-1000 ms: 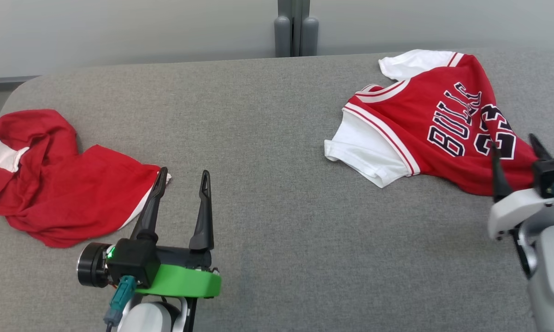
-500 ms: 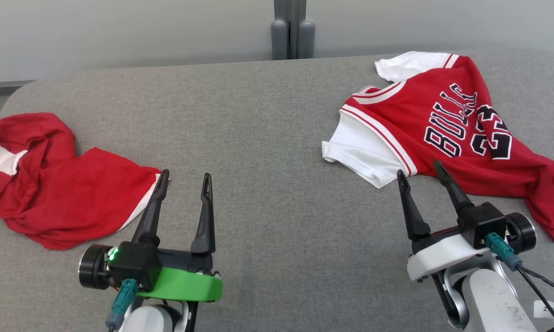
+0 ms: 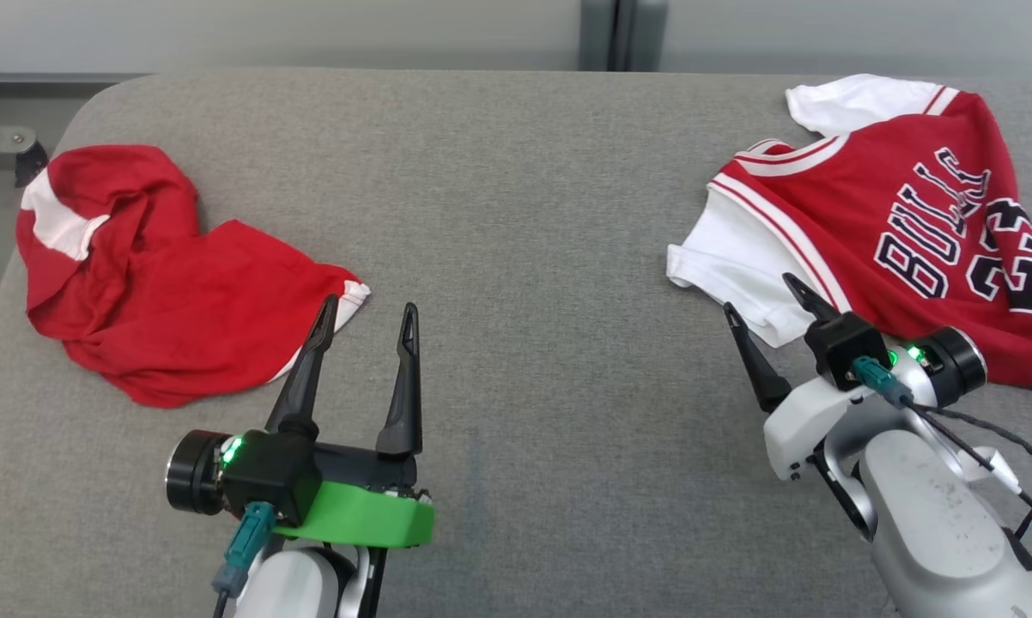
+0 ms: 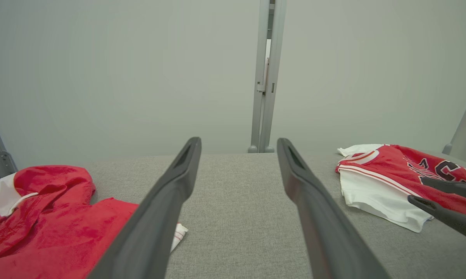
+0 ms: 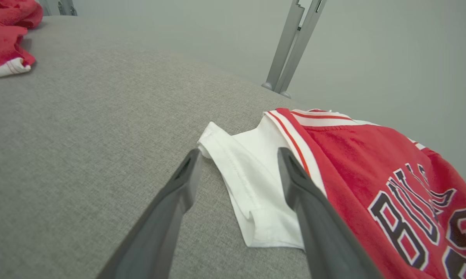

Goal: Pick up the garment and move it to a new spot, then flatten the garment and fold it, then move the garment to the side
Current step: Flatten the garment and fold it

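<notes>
Up close, poised well above the grey counter (image 3: pixel 525 215) with the left claw (image 3: pixel 370 305) spread wide and gripping nothing, one fingertip just beside the white-trimmed hem of a crumpled red garment (image 3: pixel 164 300). Opposite, at lower right, set with the right claw (image 3: pixel 758 293) likewise parted and empty, tips at the near edge of the white sleeve (image 5: pixel 252 193) of the red jersey (image 3: pixel 911 215). From the right wrist view, appears to straddle that sleeve's hem from above; cannot confirm any contact with the cloth. Farther out, shows the jersey mostly spread on the counter's right side, chest lettering and numbers face up, far sleeve (image 3: pixel 859 103) toward the back edge. Beyond, closes on a grey post (image 3: pixel 619 34) and a plain pale wall (image 3: pixel 310 34).

Judged to be at the very first step: picking up, with nothing lifted, flattened or folded yet. Likely aimed at the jersey, though hard to rule out the crumpled red garment on the left. Next, probably: lower the right claw onto the sleeve hem, pinch the cloth cleanly, and lift clear before carrying to open counter in the middle. Calls for a firm bite on thin-looking fabric and enough height to keep the trailing body from dragging.
</notes>
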### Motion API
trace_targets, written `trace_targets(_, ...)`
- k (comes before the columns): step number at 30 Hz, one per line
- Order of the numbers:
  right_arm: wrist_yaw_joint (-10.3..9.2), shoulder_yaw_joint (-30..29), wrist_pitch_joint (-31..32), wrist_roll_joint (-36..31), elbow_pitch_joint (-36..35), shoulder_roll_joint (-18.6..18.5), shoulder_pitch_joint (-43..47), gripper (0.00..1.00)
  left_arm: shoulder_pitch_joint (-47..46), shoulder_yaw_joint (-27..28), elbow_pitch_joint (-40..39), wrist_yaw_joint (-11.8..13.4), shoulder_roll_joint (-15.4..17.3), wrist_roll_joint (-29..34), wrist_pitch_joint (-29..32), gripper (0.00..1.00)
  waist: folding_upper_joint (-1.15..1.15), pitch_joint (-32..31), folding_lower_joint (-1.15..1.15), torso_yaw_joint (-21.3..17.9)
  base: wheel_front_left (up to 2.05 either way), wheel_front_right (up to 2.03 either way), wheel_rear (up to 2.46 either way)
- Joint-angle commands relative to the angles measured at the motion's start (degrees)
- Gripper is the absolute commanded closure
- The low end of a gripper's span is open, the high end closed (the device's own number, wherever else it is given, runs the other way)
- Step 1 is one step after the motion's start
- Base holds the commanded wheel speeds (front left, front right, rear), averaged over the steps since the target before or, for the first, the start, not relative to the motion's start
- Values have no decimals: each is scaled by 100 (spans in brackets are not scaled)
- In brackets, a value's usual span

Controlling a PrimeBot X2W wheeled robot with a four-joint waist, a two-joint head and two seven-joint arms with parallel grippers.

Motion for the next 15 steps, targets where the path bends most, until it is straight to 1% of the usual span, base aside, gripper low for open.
trace_targets(1, -7, 56, 43, 41, 180, -104, -191, 0, -110, -49, 15, 17, 11, -39, -5, 0, 0, 223, 0, 351, 0, 0, 0)
trace_targets(6, -7, 355, 194, 10, 998, -337, -763, 0, -160, -98, 24, 73, 11, -124, -5, 0, 0, 384, 0, 670, 0, 0, 0)
trace_targets(8, -7, 417, 246, 3, 1305, -367, -973, 0, -185, -40, 20, 113, 11, -147, -5, 0, 0, 431, 0, 755, 0, 0, 0)
trace_targets(12, -7, 554, 307, 84, 1911, -416, -1312, 0, -242, 13, 16, 86, 10, -144, -5, 0, 0, 501, 0, 894, 0, 0, 0)
trace_targets(15, -7, 566, 303, 267, 2316, -384, -1496, 0, -242, 12, 20, 71, 10, -151, -5, 0, 0, 516, 0, 950, 0, 0, 0)
